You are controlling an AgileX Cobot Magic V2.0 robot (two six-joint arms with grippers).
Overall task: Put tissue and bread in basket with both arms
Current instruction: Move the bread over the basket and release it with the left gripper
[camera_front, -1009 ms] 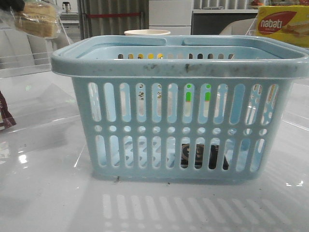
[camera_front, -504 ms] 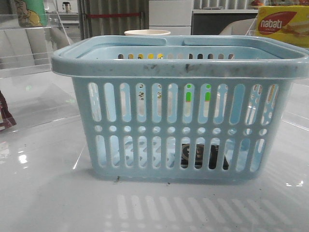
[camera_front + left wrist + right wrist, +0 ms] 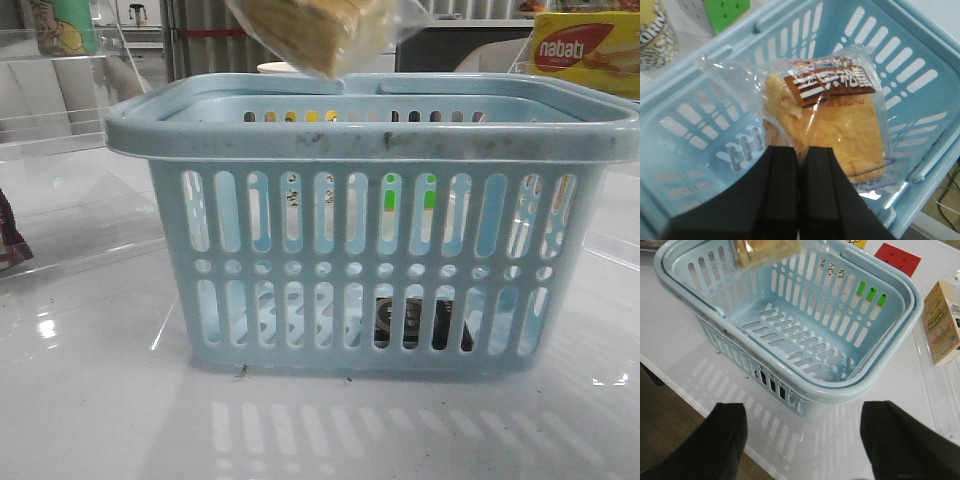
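Bread point(image 3: 318, 30) now above basket point(image 3: 370, 135) opening, absent 0.5 s ago, pinched by left gripper point(image 3: 799, 165); right gripper point(image 3: 802, 440) spread wide, empty; tissue point(image 3: 420, 325) unmoved inside.

Bright, even indoor light — glare on a glossy surface, soft focus close to the lenses.

The white worktop point(image 3: 100, 400) is mirroring the basket point(image 3: 370, 260) slots as pale streaks and throwing small hot spots at the front view's left and right edges. Under the basket only a thin, faint shadow is lying. The bread point(image 3: 840, 125) wrapper is catching white highlights in the left wrist view, where the dark fingers point(image 3: 785, 195) are reading soft and featureless. In the right wrist view the bread is smearing with blur — and the black fingers point(image 3: 725, 440) are sitting out of focus.
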